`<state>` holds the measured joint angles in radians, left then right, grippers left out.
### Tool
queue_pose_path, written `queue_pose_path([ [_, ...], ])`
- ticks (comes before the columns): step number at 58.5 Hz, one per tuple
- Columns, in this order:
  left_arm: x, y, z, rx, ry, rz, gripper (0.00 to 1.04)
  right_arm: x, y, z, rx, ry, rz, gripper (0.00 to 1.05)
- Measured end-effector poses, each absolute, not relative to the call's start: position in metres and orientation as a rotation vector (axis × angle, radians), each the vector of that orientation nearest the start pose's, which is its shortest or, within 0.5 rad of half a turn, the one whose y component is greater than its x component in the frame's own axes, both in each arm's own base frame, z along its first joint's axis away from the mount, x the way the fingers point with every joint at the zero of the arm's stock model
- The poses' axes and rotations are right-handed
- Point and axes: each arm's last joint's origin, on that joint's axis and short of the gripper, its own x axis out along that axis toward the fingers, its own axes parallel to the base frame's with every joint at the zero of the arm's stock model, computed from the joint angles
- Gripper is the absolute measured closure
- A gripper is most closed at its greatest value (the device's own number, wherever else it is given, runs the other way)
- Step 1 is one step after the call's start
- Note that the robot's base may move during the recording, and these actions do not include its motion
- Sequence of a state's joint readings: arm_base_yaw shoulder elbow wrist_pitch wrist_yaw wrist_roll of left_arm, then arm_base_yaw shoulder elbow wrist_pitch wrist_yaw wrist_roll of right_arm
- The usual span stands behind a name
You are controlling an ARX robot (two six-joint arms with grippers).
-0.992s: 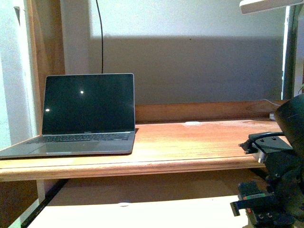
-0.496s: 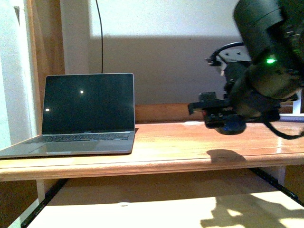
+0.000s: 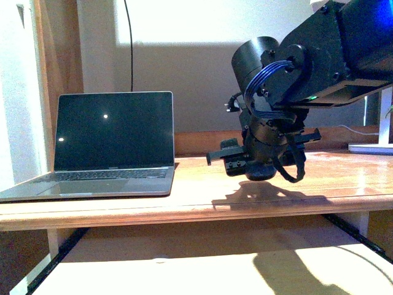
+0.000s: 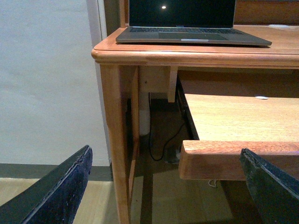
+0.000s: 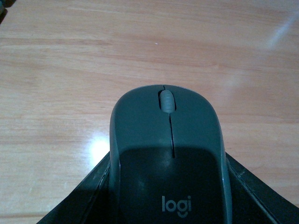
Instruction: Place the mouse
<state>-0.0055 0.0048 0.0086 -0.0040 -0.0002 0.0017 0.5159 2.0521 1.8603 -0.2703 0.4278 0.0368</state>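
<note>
Right wrist view: right gripper clamps mouse lengthwise, wheel end pointing away from wrist.

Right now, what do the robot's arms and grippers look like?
The right arm is black and bulky, with a round cylindrical joint and a bundle of blue wires looping across it. The right gripper is black too, with a black cable looped below. The left gripper has black wedge-shaped fingers with rough edges.
</note>
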Motion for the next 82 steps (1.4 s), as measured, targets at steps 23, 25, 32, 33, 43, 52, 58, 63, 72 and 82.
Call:
queue_pose_path([
  [23,0.097,-0.001,0.166,0.002,0.0,-0.005,0.08,0.43,0.254,0.288,-0.161,0.446,0.095,0.49],
  [25,0.097,-0.001,0.166,0.002,0.0,-0.005,0.08,0.43,0.255,0.288,-0.157,0.446,0.096,0.49],
  [32,0.097,-0.001,0.166,0.002,0.0,-0.005,0.08,0.429,0.259,0.288,-0.145,0.44,0.104,0.49],
  [33,0.097,-0.001,0.166,0.002,0.0,-0.005,0.08,0.429,0.26,0.288,-0.143,0.437,0.104,0.48],
  [43,0.097,-0.001,0.166,0.002,0.0,-0.005,0.08,0.431,0.255,0.295,-0.053,0.361,0.142,0.14],
  [52,0.097,-0.001,0.166,0.002,0.0,-0.005,0.08,0.419,0.229,0.305,0.032,0.297,0.208,0.07],
  [58,0.097,-0.001,0.166,0.002,0.0,-0.005,0.08,0.403,0.197,0.318,0.091,0.236,0.256,0.07],
  [63,0.097,-0.001,0.166,0.002,0.0,-0.005,0.08,0.381,0.163,0.329,0.121,0.152,0.296,0.07],
  [72,0.097,-0.001,0.166,0.002,0.0,-0.005,0.08,0.329,0.1,0.326,0.134,0.066,0.414,0.07],
  [82,0.097,-0.001,0.166,0.002,0.0,-0.005,0.08,0.275,0.048,0.272,0.078,0.107,0.589,0.07],
])
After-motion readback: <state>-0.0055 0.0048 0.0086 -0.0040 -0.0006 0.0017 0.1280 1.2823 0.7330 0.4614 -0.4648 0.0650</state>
